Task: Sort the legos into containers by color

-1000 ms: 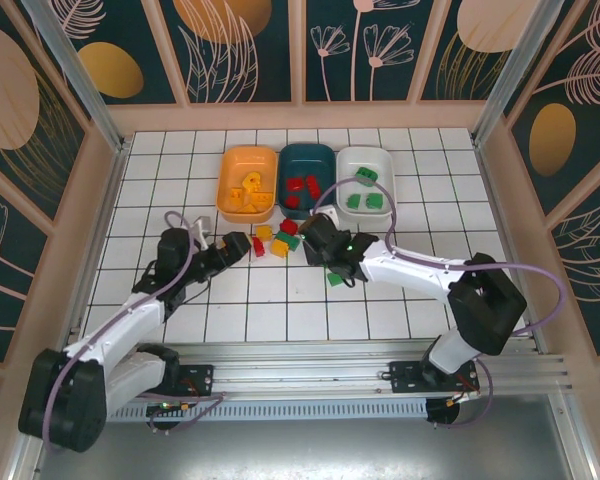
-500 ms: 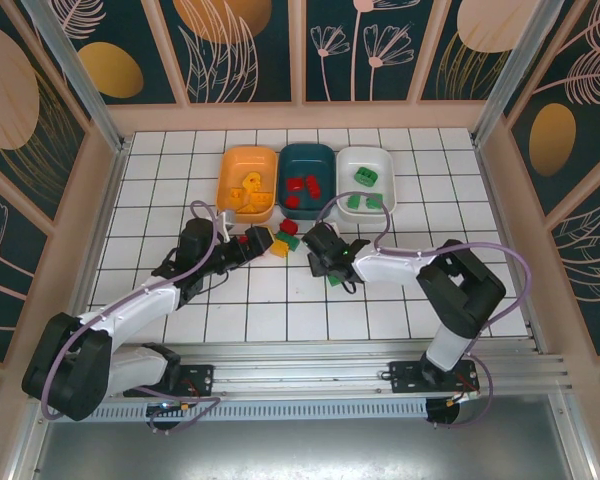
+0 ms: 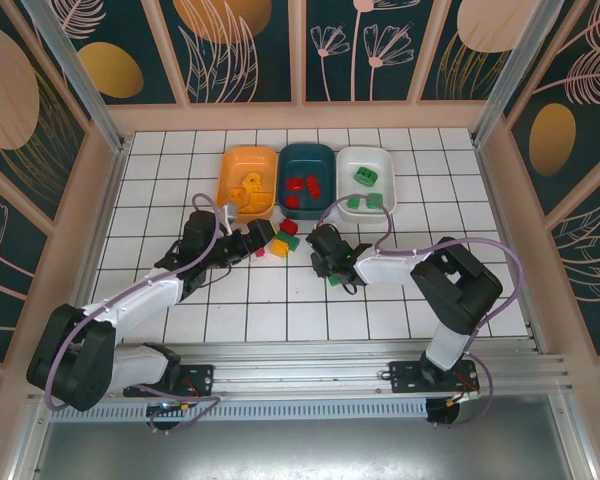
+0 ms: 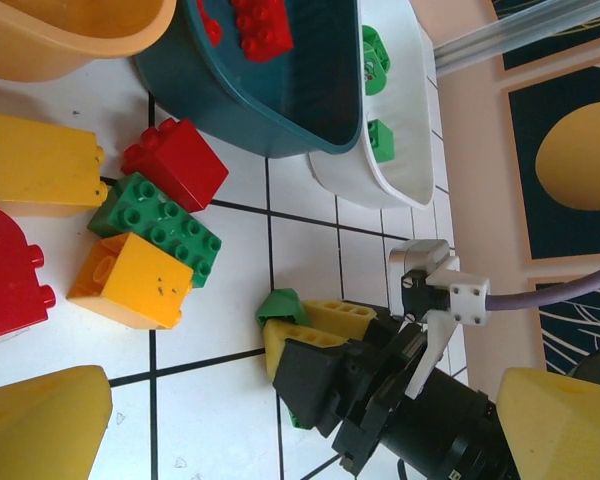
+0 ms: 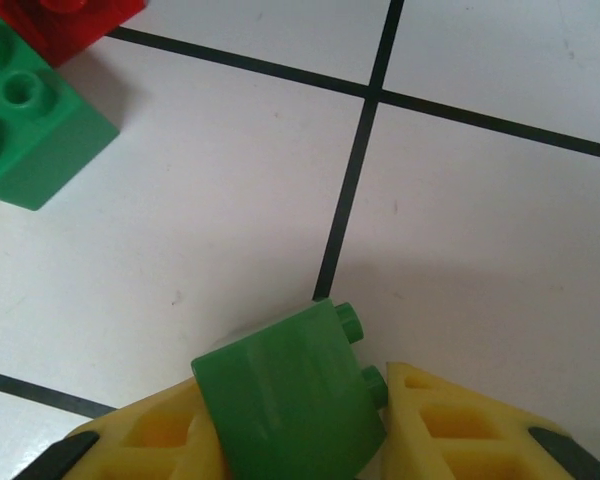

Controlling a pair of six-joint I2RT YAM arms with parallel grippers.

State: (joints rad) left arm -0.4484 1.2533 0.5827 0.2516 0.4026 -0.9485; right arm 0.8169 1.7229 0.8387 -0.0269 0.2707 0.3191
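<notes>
The dark teal rounded-rectangular plastic bowl [image 3: 325, 160] is the middle one of three in a row and holds red studded bricks [image 3: 302, 186]. On its left is the orange plastic bowl [image 3: 242, 160] with yellow bricks [image 3: 248, 187] in it. On its right is the white plastic bowl [image 3: 380, 158] with green bricks [image 3: 365, 178].

Just in front of the teal bowl, a loose cluster lies on the white tiled table [image 3: 160, 200]:
- a yellow block [image 4: 40, 165]
- a red cube [image 4: 175, 162]
- a flat green brick [image 4: 155, 225] touching an orange-yellow brick [image 4: 130, 280]
- a rounded red piece [image 4: 10, 275]

The left gripper [image 3: 264, 238] is in front of the teal bowl and to its left, at the edge of this cluster. Its yellow fingers [image 4: 42, 420] are spread wide, with nothing between them.

The right gripper [image 5: 292, 430] is also in front of the teal bowl, to the right of the cluster. Its yellow fingers [image 5: 450, 425] are clamped on a small green lego [image 5: 280, 390], held tilted with its studs pointing sideways. The lego is low over the tiles, and I cannot tell whether it touches them.
</notes>
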